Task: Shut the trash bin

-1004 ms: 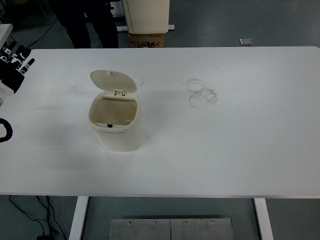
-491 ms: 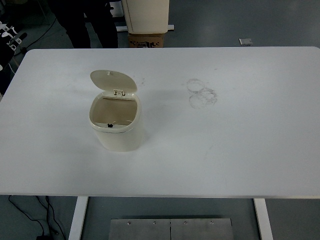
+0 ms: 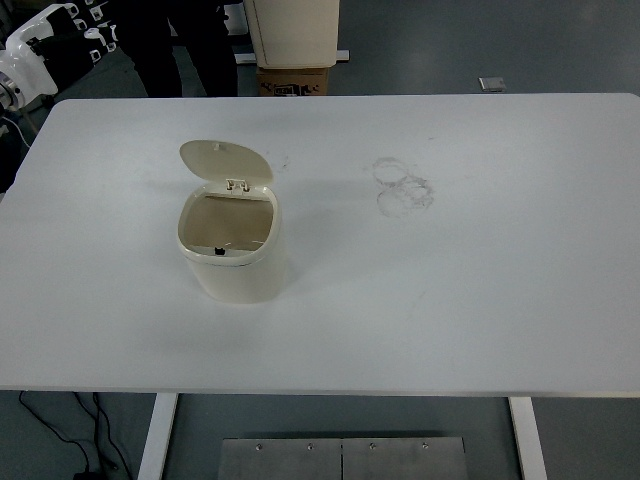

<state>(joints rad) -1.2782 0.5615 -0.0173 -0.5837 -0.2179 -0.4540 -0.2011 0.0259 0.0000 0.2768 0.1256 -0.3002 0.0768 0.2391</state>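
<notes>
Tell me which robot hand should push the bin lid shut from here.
Left, probably. The trash bin with its raised lid sits left of centre, and the left robot hand shows at the top-left corner; no right arm is visible.

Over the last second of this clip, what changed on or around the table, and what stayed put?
The left hand moved up and away from the table's left edge to the picture's top-left corner, beyond the table's far corner, holding nothing. The trash bin stayed in place with its lid up and untouched. The scuff rings on the table are unchanged.
</notes>
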